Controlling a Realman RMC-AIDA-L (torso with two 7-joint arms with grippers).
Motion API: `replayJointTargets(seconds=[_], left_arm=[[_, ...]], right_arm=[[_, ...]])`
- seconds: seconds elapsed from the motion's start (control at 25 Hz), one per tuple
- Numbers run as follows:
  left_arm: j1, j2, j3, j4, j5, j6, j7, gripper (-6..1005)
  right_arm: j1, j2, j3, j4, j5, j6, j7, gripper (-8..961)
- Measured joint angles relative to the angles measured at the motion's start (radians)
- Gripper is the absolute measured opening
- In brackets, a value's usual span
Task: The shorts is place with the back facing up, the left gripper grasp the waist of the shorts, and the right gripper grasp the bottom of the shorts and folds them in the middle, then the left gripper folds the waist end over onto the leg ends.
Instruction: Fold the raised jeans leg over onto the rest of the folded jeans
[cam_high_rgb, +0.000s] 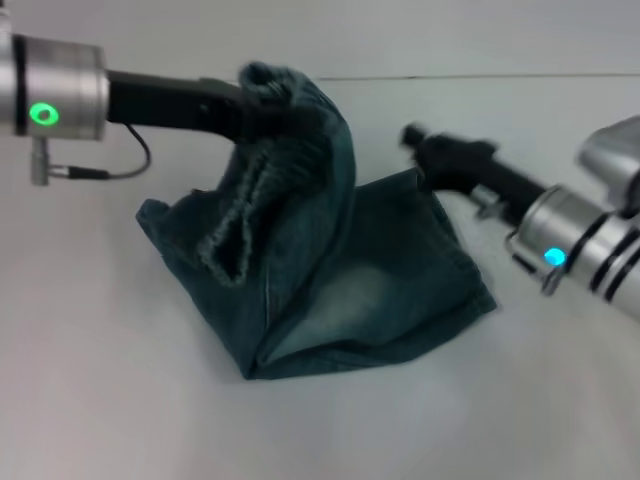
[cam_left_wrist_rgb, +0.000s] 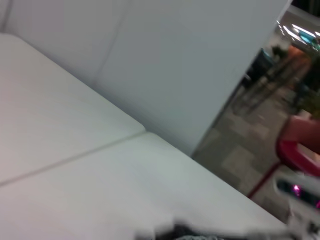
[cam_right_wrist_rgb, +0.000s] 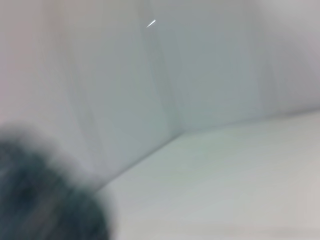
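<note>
Left gripper (cam_high_rgb: 243, 112) is clamping the waist (cam_high_rgb: 262, 170), lifting it to carry toward the leg ends; shorts (cam_high_rgb: 330, 290) are draping onto the table (cam_high_rgb: 100, 400). Right gripper (cam_high_rgb: 412, 137) is hovering beside, finger state indiscernible.

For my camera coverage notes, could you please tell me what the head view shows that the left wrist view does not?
Only the head view shows the left hand lifting the waist of the denim shorts, and the right hand behind them. Only the left wrist view shows the room beyond the table, with a red chair and tiled floor. Both share the white table, which fills the wrist view's near part.
</note>
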Motion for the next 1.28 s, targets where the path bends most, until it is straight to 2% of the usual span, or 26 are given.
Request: replayJointTargets(seconds=[0.16,0.28,0.44,0.56,0.76,1.08,1.2,1.28], left_arm=[[-0.023,-0.027,0.074,-0.029,0.000,-0.036,0.011,122],[-0.046,-0.059,0.119,-0.040,0.002,-0.059,0.028,141],[-0.078,-0.083,0.201,-0.086,0.003,-0.119,0.053,165],[-0.111,-0.096,0.247,-0.170,-0.001,-0.186,0.094,183],[-0.150,-0.103,0.312,-0.281,-0.002,-0.303,0.097,213],[-0.135,-0.099,0.311,-0.289,-0.077,-0.302,0.104,262],[-0.107,-0.097,0.302,-0.272,-0.095,-0.278,0.103,498],[-0.070,-0.096,0.291,-0.237,-0.119,-0.236,0.103,592]], right_arm=[[-0.028,-0.003,0.080,-0.014,0.141,-0.039,-0.037,42],[-0.048,-0.003,0.099,-0.013,0.268,-0.052,-0.076,50],[-0.058,-0.002,0.101,-0.012,0.315,-0.053,-0.084,61],[-0.061,-0.003,0.099,-0.012,0.316,-0.048,-0.084,69],[-0.063,-0.001,0.094,-0.007,0.310,-0.039,-0.086,83],[-0.064,0.001,0.091,-0.002,0.313,-0.012,-0.087,105],[-0.064,0.000,0.088,-0.001,0.310,-0.011,-0.083,113],[-0.061,-0.004,0.060,-0.007,0.307,-0.022,-0.064,118]])
